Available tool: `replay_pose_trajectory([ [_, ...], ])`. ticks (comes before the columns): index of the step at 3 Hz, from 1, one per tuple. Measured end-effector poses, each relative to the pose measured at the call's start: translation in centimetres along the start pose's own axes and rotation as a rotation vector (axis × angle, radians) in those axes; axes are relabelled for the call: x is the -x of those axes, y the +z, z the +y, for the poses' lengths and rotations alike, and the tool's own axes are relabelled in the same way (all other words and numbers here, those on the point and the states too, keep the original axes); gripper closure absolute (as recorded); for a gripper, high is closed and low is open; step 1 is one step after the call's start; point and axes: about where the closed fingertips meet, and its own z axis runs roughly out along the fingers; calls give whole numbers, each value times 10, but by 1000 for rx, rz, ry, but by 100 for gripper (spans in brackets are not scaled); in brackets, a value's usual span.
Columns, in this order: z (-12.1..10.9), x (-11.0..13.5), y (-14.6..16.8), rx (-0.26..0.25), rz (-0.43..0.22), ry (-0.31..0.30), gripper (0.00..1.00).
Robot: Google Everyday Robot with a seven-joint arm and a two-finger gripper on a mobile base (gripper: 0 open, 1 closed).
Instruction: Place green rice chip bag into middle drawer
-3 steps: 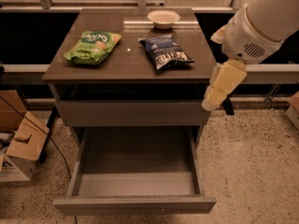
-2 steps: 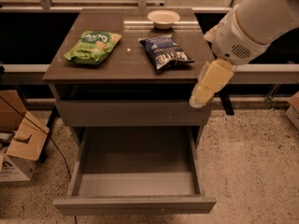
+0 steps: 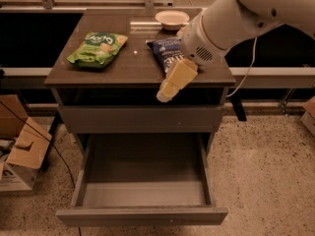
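Where the speckled floor (image 3: 266, 171) meets the left edge of the view, crumpled cardboard boxes (image 3: 22, 154) sit beside the table (image 3: 78, 75), and a thin dark cable (image 3: 47, 139) runs across the floor by them. On the left part of the brown tabletop lies the green rice chip bag (image 3: 97, 48), flat, its printed face up, apart from everything else on the surface and well away from the pincer. Below the tabletop comes a dark gap, then a closed grey front panel (image 3: 142, 118). Under that panel the middle drawer (image 3: 142, 215) stands pulled out toward the camera, a shallow grey box with low sides and nothing visible inside it. Toward the middle right of the tabletop lies a dark blue snack bag (image 3: 165, 53) with white lettering, partly hidden by the arm. Behind it, near the back edge, stands a small pale bowl (image 3: 172, 17). The pincer (image 3: 166, 91), cream-coloured, hangs over the front edge of the table just right of centre, tilted down and to the left, in front of the blue bag and above the closed panel. It holds nothing, and it is wide open. The thick white arm (image 3: 236, 18) reaches in from the upper right corner. A pale cable (image 3: 247, 70) hangs down behind the table on the right.
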Motion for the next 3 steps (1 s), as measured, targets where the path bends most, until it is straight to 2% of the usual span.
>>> replay_pose_trajectory([
  [2, -14, 48, 65, 40, -112, -11, 0],
  [3, -38, 80, 116, 82, -169, -8, 0],
])
